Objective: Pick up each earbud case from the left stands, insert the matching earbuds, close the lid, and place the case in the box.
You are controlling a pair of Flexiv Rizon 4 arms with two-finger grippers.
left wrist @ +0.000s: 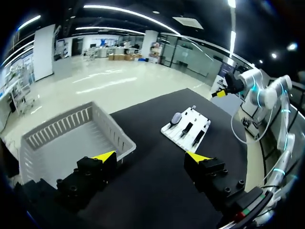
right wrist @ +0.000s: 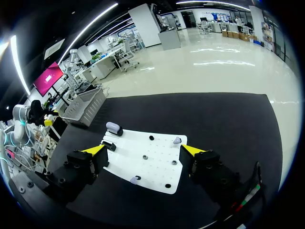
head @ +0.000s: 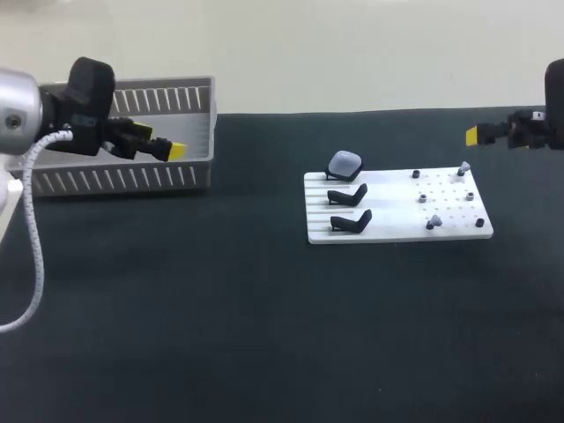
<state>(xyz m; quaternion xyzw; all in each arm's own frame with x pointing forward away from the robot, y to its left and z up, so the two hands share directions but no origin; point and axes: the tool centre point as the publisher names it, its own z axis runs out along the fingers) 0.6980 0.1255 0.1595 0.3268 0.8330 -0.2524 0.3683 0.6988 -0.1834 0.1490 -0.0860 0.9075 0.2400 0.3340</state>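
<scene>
Grey slatted box (head: 115, 181) sits at the far left of the dark counter (head: 220, 308), its long side running left to right. The left claw (left wrist: 151, 156) hangs at the box's front right corner, pointing right, with its fingers spread wide and open.

Moving to the middle, the white board (head: 397, 231) lies flat with its long axis left to right. There's one case (head: 345, 164), pale grey, up on the rearmost stand at the board's left end with its domed face turned up. It's too rounded to call a long axis. In front of it are two bare black stands (head: 347, 195), each lying left to right, with the raised end toward the board's right half.

That right half holds six small pieces. Two are pale earbuds (head: 463, 167), one at the rear right corner and one near the front edge. The other four are dark bits (head: 423, 197), too small to identify.

At the far right, the right claw (right wrist: 144, 150) hovers beyond the board's rear right corner, pointing left. Its fingers are wide apart and open, and the board lies ahead of them.
</scene>
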